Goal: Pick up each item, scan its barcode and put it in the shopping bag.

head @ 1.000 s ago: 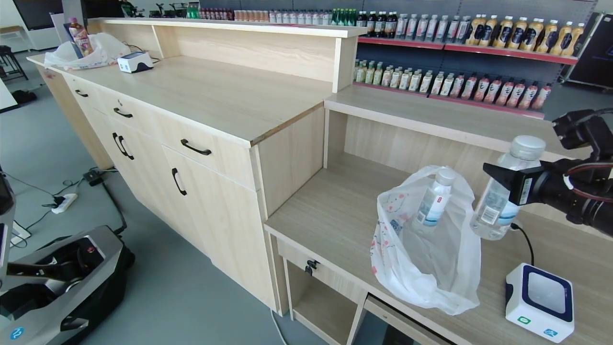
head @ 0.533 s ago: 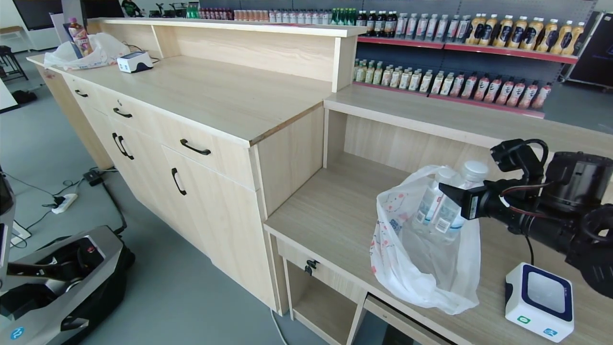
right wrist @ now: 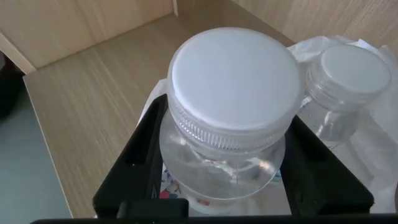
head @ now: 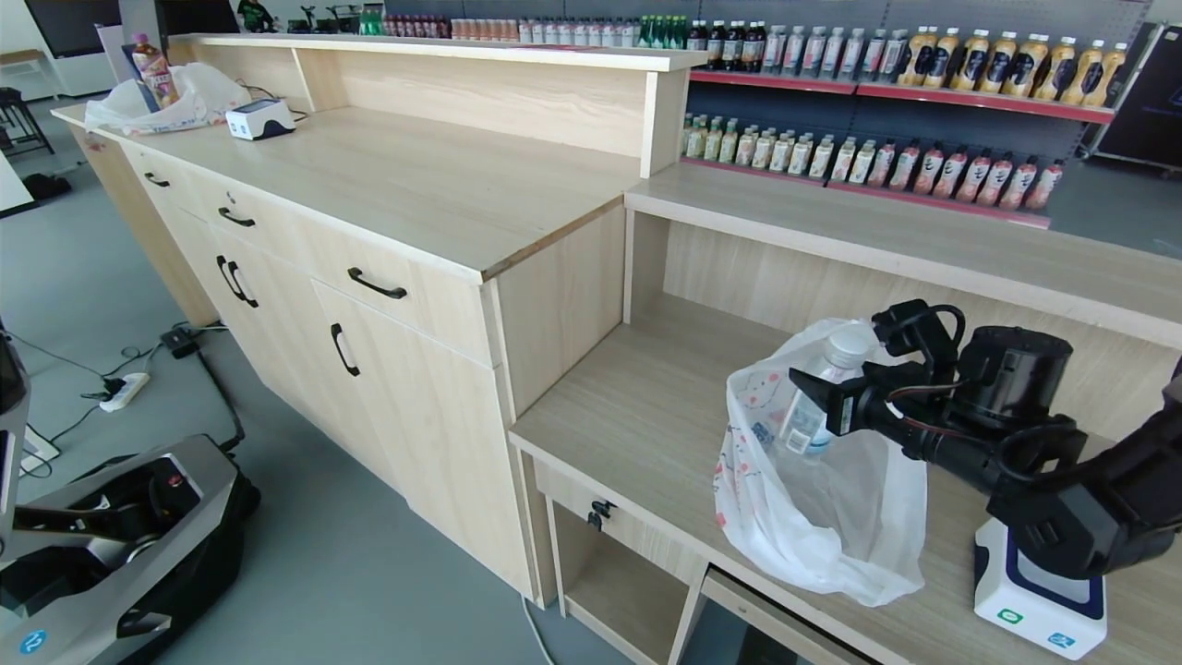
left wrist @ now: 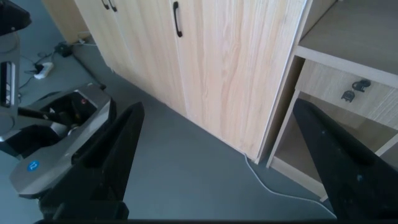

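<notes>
A white plastic shopping bag stands open on the low wooden desk. My right gripper is at the bag's mouth, shut on a clear water bottle with a white cap; the bottle's labelled body hangs inside the bag. A second capped bottle stands in the bag right beside it. The white scanner sits on the desk to the right, partly behind my right arm. My left gripper hangs open over the grey floor beside the cabinet, nothing between its fingers.
A tall counter with drawers and doors stands to the left, carrying another bag and scanner at its far end. Shelves of bottles line the back wall. A power strip and cables lie on the floor.
My right arm has carried the bottle leftward and down, from above the scanner into the mouth of the bag. The left gripper and the bag have stayed put.
</notes>
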